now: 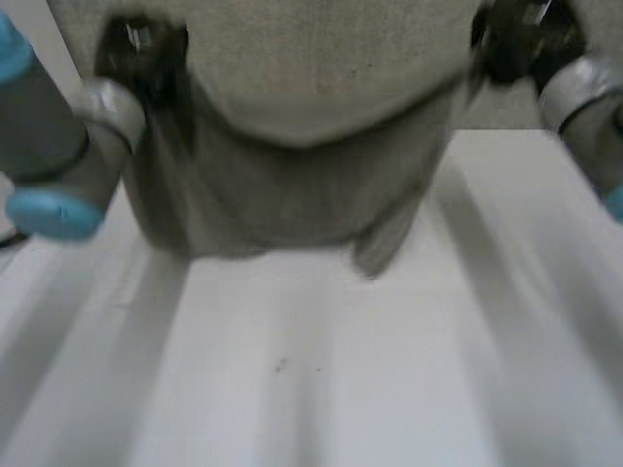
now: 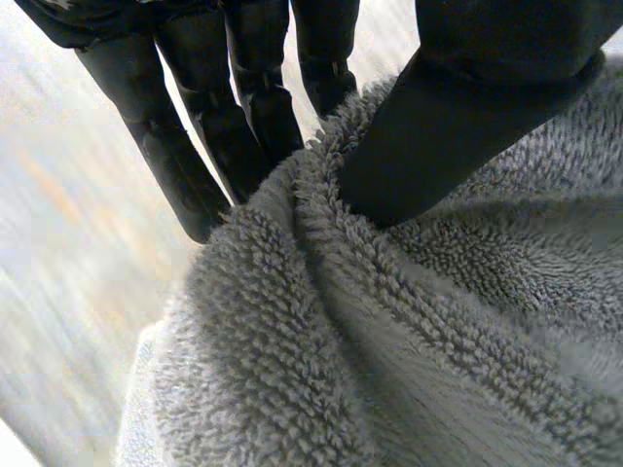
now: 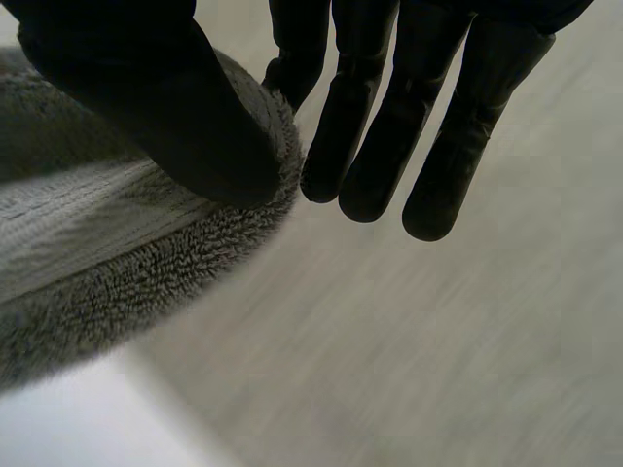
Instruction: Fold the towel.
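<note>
The grey towel is held up off the white surface, stretched between the two hands and hanging in front of the head camera. The left hand grips it at the upper left and the right hand at the upper right. Between them a paler swag of cloth sags in a curve over a darker stretch that hangs below. The lower edge is close above the surface, and I cannot tell whether it touches. One flap droops a little lower than the rest, toward the right side. In the left wrist view the hand is closed on the towel. The thumb presses into a bunched ridge of pile, the fingers run straight down its far side, and the cloth is pinched between them. The rest of the towel falls away under the palm. In the right wrist view the thumb lies on the towel's rounded, hemmed edge and clamps it against the nearest finger. The other fingers hang straight just beside the cloth, clear of it, with the surface well below them. The grey left arm and right arm frame the towel at either side.
</note>
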`<state>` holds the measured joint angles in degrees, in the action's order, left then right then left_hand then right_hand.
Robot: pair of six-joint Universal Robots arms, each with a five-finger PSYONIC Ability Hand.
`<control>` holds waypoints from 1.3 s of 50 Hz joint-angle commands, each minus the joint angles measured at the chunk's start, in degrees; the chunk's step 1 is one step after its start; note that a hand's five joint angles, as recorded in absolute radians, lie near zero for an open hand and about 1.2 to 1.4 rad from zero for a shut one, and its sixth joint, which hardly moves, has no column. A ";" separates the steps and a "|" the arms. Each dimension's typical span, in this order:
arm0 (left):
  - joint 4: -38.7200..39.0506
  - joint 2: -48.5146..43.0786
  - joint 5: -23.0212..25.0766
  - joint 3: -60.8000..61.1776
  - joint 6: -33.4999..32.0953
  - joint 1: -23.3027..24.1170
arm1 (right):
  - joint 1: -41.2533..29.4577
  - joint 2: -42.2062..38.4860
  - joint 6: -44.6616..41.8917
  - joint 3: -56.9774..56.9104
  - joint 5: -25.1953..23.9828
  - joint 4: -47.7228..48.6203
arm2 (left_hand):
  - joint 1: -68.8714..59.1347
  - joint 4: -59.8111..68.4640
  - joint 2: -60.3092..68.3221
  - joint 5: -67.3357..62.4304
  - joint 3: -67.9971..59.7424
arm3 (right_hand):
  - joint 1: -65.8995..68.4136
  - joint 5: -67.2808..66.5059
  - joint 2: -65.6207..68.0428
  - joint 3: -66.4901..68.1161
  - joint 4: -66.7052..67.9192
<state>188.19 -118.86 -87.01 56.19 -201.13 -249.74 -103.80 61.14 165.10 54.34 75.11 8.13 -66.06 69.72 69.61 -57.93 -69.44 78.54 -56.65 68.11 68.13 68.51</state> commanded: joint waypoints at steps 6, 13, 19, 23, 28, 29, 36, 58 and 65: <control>-5.01 6.26 -0.18 -4.38 12.96 1.45 | 0.09 11.46 5.84 10.35 -0.31 8.40 | -13.94 10.28 10.39 -12.07 -10.56 | 1.46 -13.35 11.89 11.87 11.49; -3.88 9.52 0.44 18.43 12.70 0.74 | 0.88 9.35 -7.74 19.73 -1.72 -9.15 | -13.94 10.28 10.39 -12.07 -10.56 | 1.46 -13.35 11.89 11.87 11.49; 2.96 9.00 0.44 36.84 11.21 0.83 | 1.15 5.06 -18.58 30.89 -1.81 -14.36 | -13.94 10.28 10.39 -12.07 -10.56 | 1.46 -13.35 11.89 11.87 11.49; 8.58 8.30 0.44 45.47 6.47 0.83 | 2.38 3.64 -19.82 35.75 -2.78 -13.93 | -12.12 8.45 8.57 -10.25 -8.73 | 1.46 -13.35 11.89 11.87 11.49; 11.15 8.90 0.52 49.79 3.04 0.74 | 4.22 3.64 -19.47 39.44 -7.87 -13.49 | -9.94 6.27 6.39 -8.07 -6.56 | 1.46 -13.35 11.89 11.87 11.49; 11.15 8.91 0.52 49.80 3.03 0.74 | 4.83 3.90 -19.38 40.22 -9.61 -13.05 | -9.93 6.26 6.38 -8.06 -6.55 | 1.46 -13.35 11.89 11.87 11.49; 11.32 11.54 0.35 51.47 2.94 0.05 | 7.39 5.04 -17.54 42.43 -14.99 -9.71 | -7.74 4.07 4.19 -5.87 -4.36 | -25.05 13.17 -14.63 -14.64 -15.02; 11.41 12.78 0.52 53.58 3.03 -3.30 | 8.97 5.57 -39.75 38.65 -21.58 -15.41 | -3.54 -0.13 -0.01 -1.67 -0.15 | -48.27 36.38 -37.85 -37.86 -38.24; 11.41 12.78 0.52 53.58 3.03 -3.39 | 9.49 5.22 -49.95 41.54 -21.94 -16.21 | -3.37 -0.30 -0.18 -1.50 0.01 | -47.76 35.88 -37.34 -37.35 -37.73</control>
<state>199.60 -106.07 -86.48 109.79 -198.08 -253.05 -94.81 66.65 122.83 93.36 53.35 -7.50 -61.17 61.06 61.06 -51.22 -61.09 30.47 -17.88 28.70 28.19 28.12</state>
